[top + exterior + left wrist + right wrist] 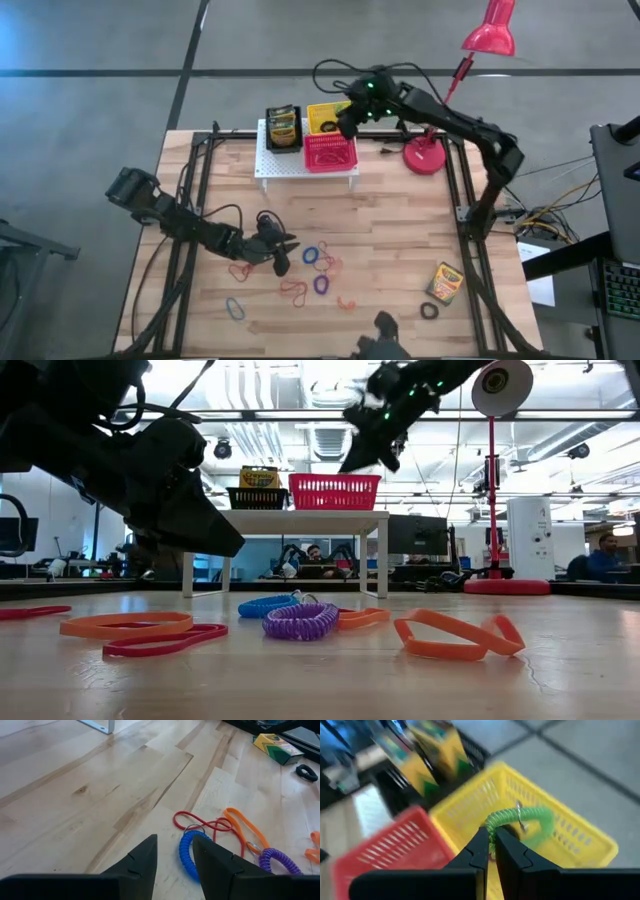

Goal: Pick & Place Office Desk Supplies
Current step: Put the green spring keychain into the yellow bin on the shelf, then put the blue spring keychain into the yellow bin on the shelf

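My right gripper (490, 832) is up over the white rack (300, 168) at the far edge and is shut on a green coiled elastic loop (525, 817). The loop hangs above the yellow basket (570, 837). Beside that basket on the rack stand the red basket (330, 152) and the black basket (283, 138), which holds a crayon box (282, 122). My left gripper (175, 840) is low over the table's near left, open, with a blue coiled loop (186, 852) just beyond its fingertips. Red, orange and purple loops (322, 284) lie around it. My right gripper pinches one spot of the green loop's coil (493, 826) between its two fingertips. It comes at the loop slanting down from above. The rest of the loop, with a small metal ring (520, 816), sticks out past the fingertips and is clear of the yellow basket below.
A red desk lamp stands with its base (425, 157) right of the rack. A second crayon box (444, 283) and a black loop (430, 311) lie at the near right. Bare wood shows between the rack and the scattered loops.
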Controlling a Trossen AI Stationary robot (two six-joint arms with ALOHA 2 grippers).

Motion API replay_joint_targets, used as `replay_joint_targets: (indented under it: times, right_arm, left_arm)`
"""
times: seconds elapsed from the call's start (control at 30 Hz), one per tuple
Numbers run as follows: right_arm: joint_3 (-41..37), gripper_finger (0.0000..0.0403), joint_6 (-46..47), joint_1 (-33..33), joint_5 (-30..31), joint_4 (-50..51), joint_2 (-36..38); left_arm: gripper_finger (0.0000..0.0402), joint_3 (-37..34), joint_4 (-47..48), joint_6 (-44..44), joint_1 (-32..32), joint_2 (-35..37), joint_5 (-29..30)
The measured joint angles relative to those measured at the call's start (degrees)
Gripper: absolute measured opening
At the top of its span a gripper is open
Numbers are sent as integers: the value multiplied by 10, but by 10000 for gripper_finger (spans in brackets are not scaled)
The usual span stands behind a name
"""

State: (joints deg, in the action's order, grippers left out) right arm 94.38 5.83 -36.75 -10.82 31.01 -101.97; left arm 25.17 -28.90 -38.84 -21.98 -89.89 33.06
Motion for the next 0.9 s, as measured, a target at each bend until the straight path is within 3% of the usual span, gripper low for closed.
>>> replay_joint_targets:
  times: [0.2, 0.43, 0.67, 0.9]
  right_arm:
    - [75, 29, -2, -17, 2, 87, -62]
    - [96, 108, -9, -20, 4, 95, -71]
    - [95, 158, -43, 0, 4, 127, -8]
    - [33, 153, -95, 130, 10, 171, 104]
  left_arm:
    - [131, 0, 0, 0, 0, 0, 0]
    - [131, 0, 0, 0, 0, 0, 0]
    - [131, 0, 0, 0, 0, 0, 0]
    - [131, 0, 0, -1, 0, 0, 0]
